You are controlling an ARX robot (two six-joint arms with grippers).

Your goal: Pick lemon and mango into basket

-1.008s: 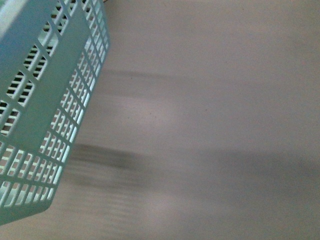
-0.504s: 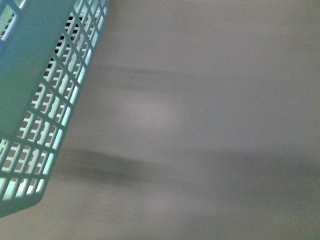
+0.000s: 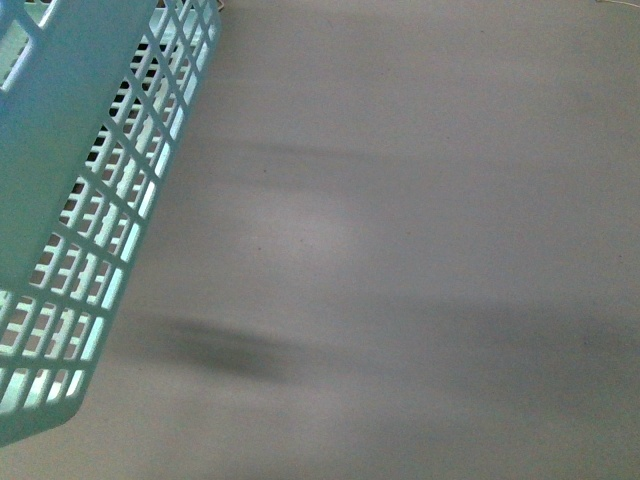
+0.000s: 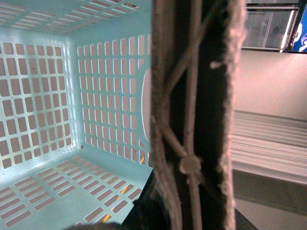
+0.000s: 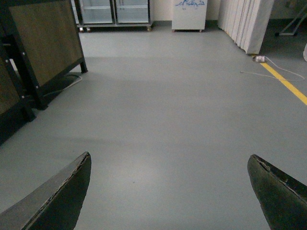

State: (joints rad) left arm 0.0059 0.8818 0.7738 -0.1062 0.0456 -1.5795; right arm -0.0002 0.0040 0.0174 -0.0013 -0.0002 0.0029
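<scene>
- Front view: the light teal slotted plastic basket (image 3: pixel 110 230) sits hard against the left edge, tilted, over plain grey floor (image 3: pixel 420 250).
- Over the last second its plain band has slid up and left, and the grid wall has swung steeper. The low corner has drifted slightly left.
- The floor streaking was heavy a second ago and is only slightly lighter now. I read that as the swing or camera motion settling.
- Left wrist view looks straight into the basket (image 4: pixel 48 96). The part of the bottom and walls I can see holds no fruit.
- The brown swing handle with white ties (image 4: pixel 192 96) crosses right in front of that camera, very close.
- The left gripper's fingers don't show clearly, so I cannot tell whether it is clamped on the handle or apart. The basket hanging tilted fits a grip on the handle, but that is a guess.
- Right gripper (image 5: pixel 169 158): fingers wide apart, nothing between them, only grey floor (image 5: pixel 168 96) beyond.
- Lemon and mango: not visible in any view.
- My judgement: the basket is being repositioned and no fruit is picked yet. Next I need the fruit in sight of the free right arm.
</scene>
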